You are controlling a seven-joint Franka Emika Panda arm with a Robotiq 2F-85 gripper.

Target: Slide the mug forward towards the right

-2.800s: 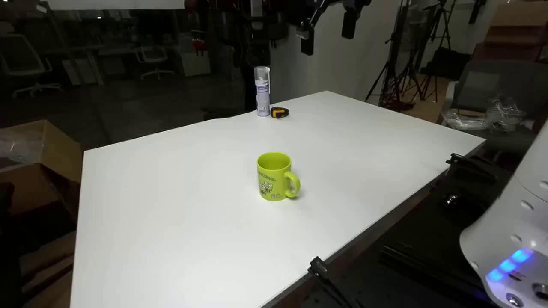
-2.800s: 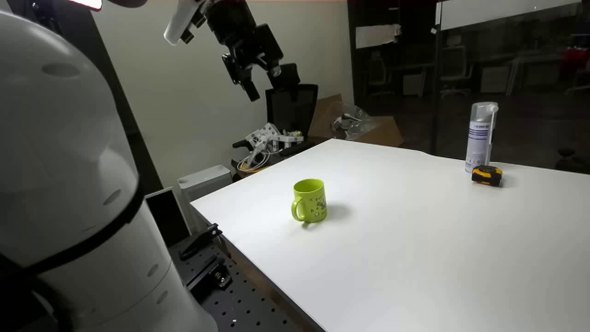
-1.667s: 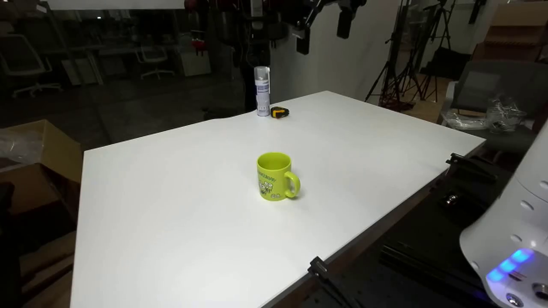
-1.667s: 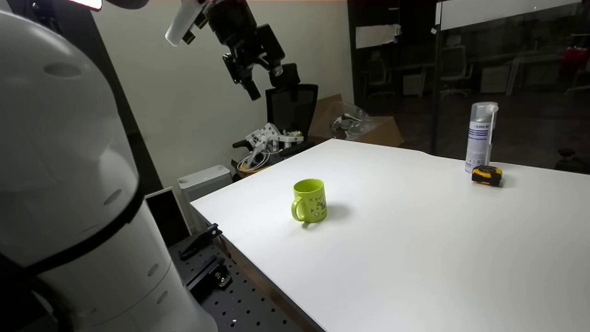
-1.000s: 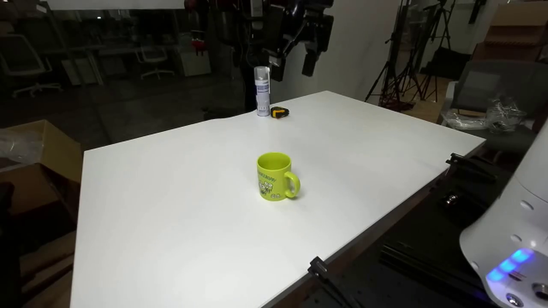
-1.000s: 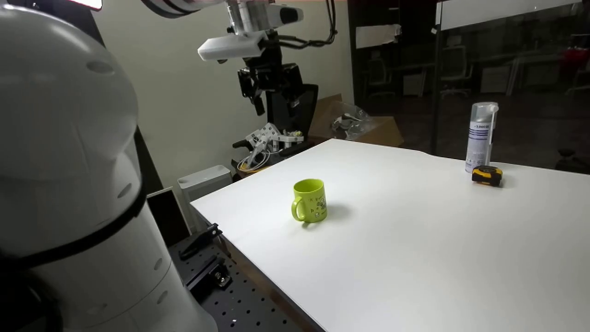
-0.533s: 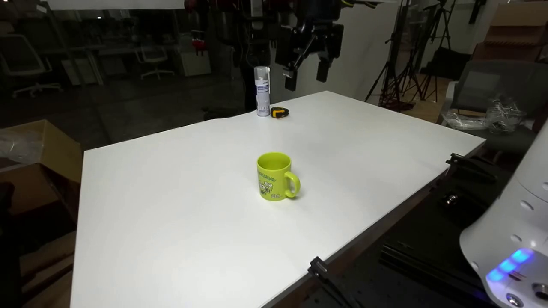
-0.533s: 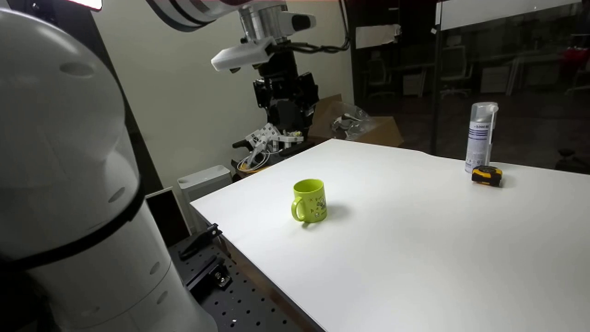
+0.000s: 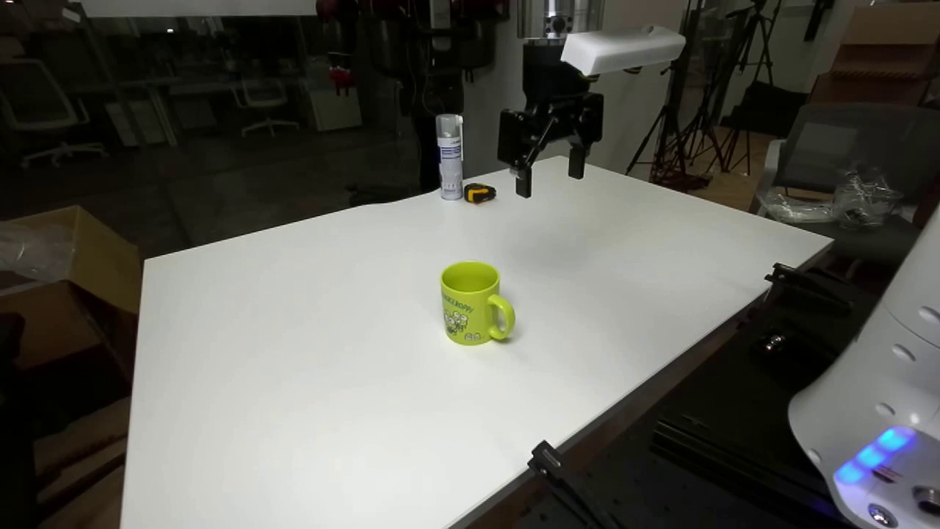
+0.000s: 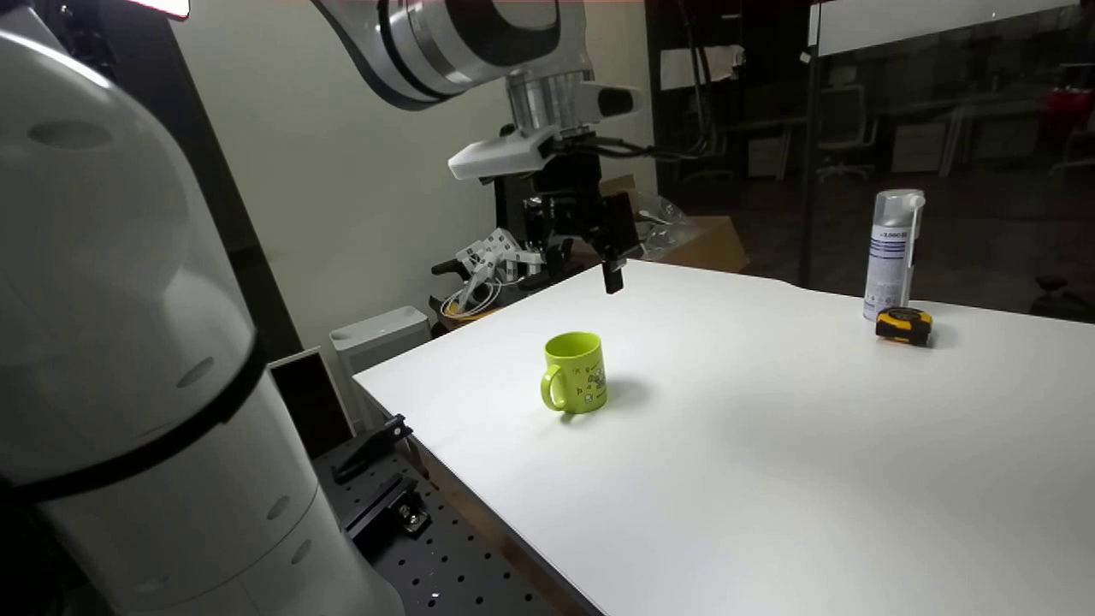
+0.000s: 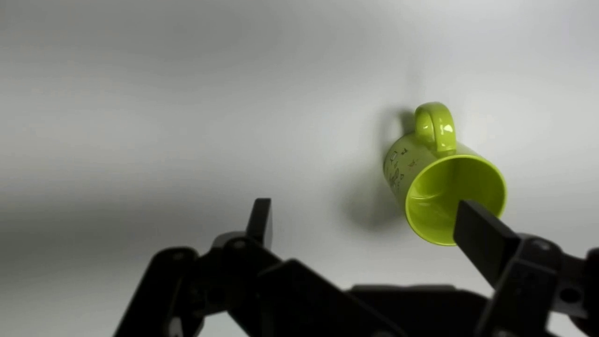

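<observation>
free tabletop (image 9: 308, 382) round the mug (image 9: 468, 312) — can (image 9: 450, 165), tape measure (image 9: 479, 193) well away

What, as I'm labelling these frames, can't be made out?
Mug, part of the rim: wrist view, behind a finger of the gripper.
Spray can, part of the foot: in an exterior view, behind the tape measure.
Its fine print: both exterior views, too small.
Arm: in an exterior view, cut by the top edge.

1. The mug (image 11: 437, 173) looked like glossy glazed ceramic.
2. The desk (image 9: 330, 294) had a smooth, satiny top.
3. The claw (image 9: 549, 176) looked mostly matt.
4. The aerosol can (image 10: 887, 267) had a clear plastic cap (image 10: 895, 208).
5. The robot arm (image 10: 120, 282) was smooth and glossy.
6. The cardboard box (image 9: 106, 272) looked matt.
</observation>
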